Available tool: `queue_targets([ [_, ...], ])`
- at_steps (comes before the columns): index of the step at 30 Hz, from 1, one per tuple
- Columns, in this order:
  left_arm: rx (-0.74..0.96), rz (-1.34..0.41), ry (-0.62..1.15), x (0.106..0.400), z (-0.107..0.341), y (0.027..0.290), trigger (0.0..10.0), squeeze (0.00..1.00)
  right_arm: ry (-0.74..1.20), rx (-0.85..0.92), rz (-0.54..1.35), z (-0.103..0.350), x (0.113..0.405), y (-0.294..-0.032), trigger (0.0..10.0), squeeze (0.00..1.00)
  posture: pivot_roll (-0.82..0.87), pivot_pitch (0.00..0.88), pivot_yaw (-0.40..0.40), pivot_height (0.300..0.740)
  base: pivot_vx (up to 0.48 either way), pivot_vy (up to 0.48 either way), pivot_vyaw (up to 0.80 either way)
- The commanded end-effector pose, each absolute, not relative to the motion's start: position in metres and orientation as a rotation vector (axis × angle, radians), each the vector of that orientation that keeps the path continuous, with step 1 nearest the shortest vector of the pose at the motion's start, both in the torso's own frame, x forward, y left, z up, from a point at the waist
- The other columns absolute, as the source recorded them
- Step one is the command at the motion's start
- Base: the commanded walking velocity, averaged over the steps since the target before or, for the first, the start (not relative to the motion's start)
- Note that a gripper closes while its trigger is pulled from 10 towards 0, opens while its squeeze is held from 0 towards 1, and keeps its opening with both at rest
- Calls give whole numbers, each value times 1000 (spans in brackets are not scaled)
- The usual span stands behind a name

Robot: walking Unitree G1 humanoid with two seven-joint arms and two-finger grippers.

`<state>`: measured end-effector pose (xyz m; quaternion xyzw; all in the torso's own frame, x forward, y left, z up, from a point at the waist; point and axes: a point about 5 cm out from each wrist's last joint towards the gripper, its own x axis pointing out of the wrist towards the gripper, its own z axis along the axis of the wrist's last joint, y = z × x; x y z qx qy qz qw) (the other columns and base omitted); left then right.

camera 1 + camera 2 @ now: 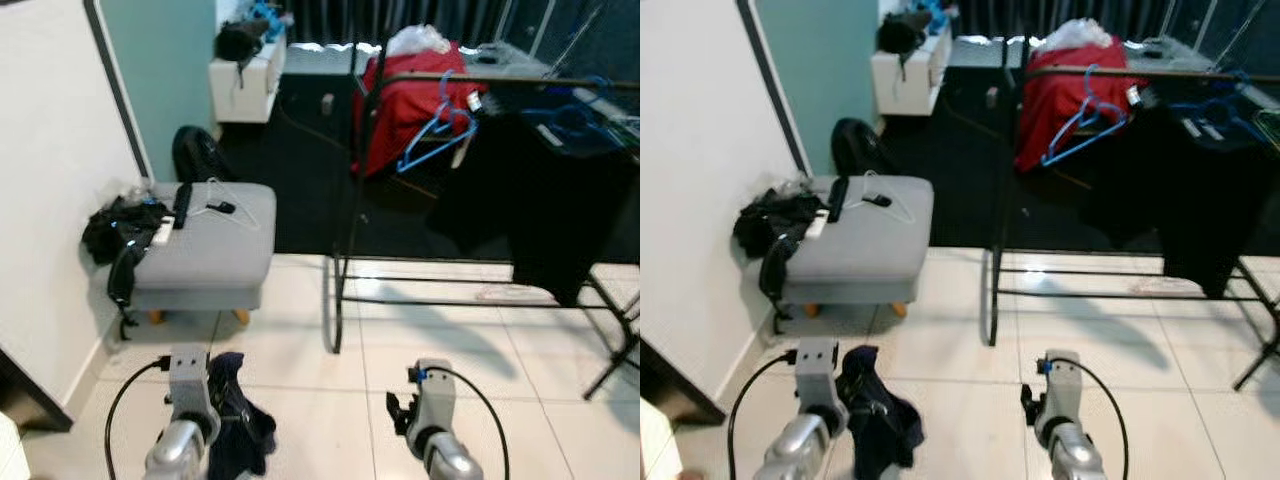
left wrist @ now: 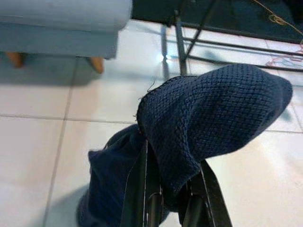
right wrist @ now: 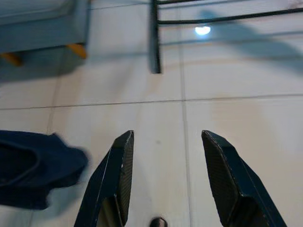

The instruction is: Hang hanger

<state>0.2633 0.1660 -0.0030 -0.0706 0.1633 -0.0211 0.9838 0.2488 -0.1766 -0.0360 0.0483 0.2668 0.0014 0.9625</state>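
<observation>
bright indoor light | glare spot on tile floor (image 3: 202, 30) | soft shadows | mild blur

L arm low, left gripper (image 2: 163, 208) fingers clamped on dark blue knit cloth (image 2: 208, 118). R arm low, right gripper (image 3: 173, 165) fingers spread apart, holding nothing.

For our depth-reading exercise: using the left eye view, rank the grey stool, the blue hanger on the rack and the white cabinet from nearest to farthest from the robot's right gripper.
1. Grey stool: ahead and to the left of the right gripper, by the wall.
2. Blue hanger: ahead and slightly right, hooked on the black rack's top bar.
3. White cabinet: at the far back, left of the rack.
</observation>
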Motion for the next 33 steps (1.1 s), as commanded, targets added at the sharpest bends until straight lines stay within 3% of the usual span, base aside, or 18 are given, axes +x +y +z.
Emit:
queue_targets([
  [1,-144,-33,346,259,-7,168,10000,0,553,105,9,-39,246,-172,10000,0,-47,33,-56,740,-277,0,0],
  [33,-145,-36,348,258,-8,165,10000,0,555,94,17,-39,246,-173,10000,0,-53,39,-62,740,-276,0,0],
])
